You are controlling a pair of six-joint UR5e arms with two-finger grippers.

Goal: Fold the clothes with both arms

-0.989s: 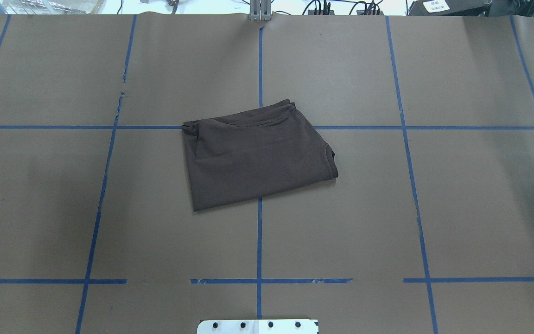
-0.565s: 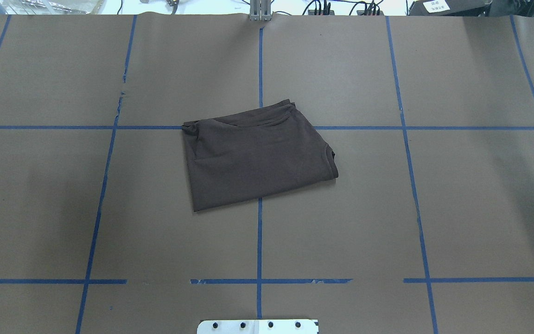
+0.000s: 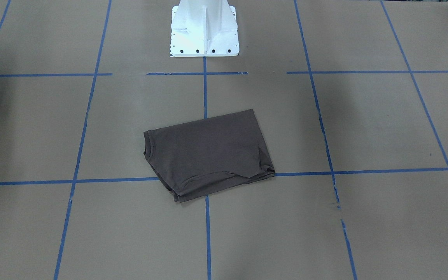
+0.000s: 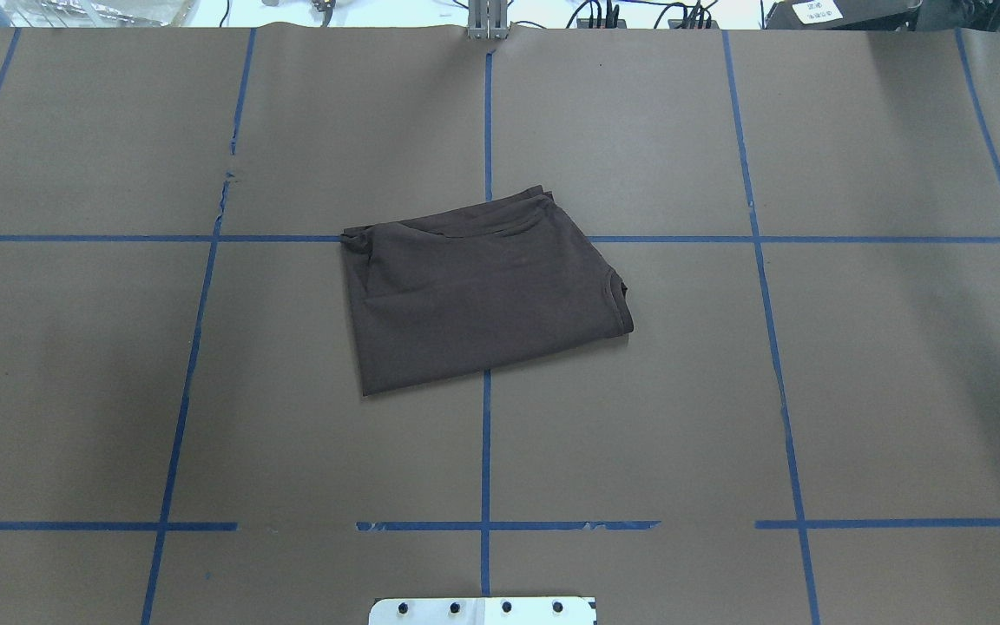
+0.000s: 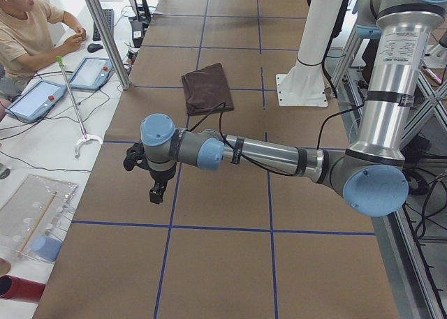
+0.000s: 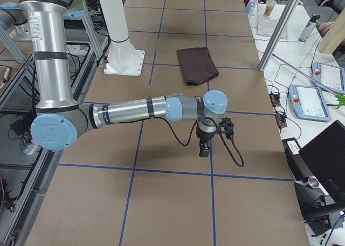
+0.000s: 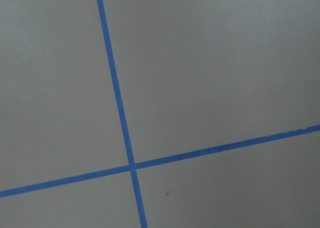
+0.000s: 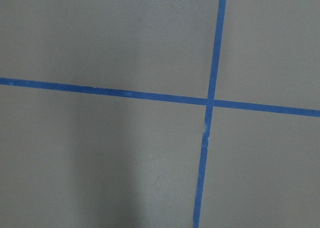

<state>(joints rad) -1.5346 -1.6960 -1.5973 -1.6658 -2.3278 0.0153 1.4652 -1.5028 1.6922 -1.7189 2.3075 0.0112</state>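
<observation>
The dark grey-brown T-shirt (image 4: 483,295) lies folded into a compact rectangle at the middle of the table, its collar edge at the right in the overhead view. It also shows in the front-facing view (image 3: 208,153), the exterior left view (image 5: 207,87) and the exterior right view (image 6: 197,64). My left gripper (image 5: 157,192) hangs over bare table far out towards the table's left end, away from the shirt. My right gripper (image 6: 204,149) hangs over bare table towards the right end. Both show only in the side views, so I cannot tell whether they are open or shut. Nothing hangs from either.
Brown paper with a blue tape grid (image 4: 486,451) covers the table. The white base pedestal (image 3: 204,29) stands at the robot's side. An operator (image 5: 24,26) sits beyond the far edge with tablets (image 5: 91,72). Both wrist views show only paper and tape lines (image 7: 131,165).
The shirt has not moved. A faint shadow at the table's right edge has thinned.
</observation>
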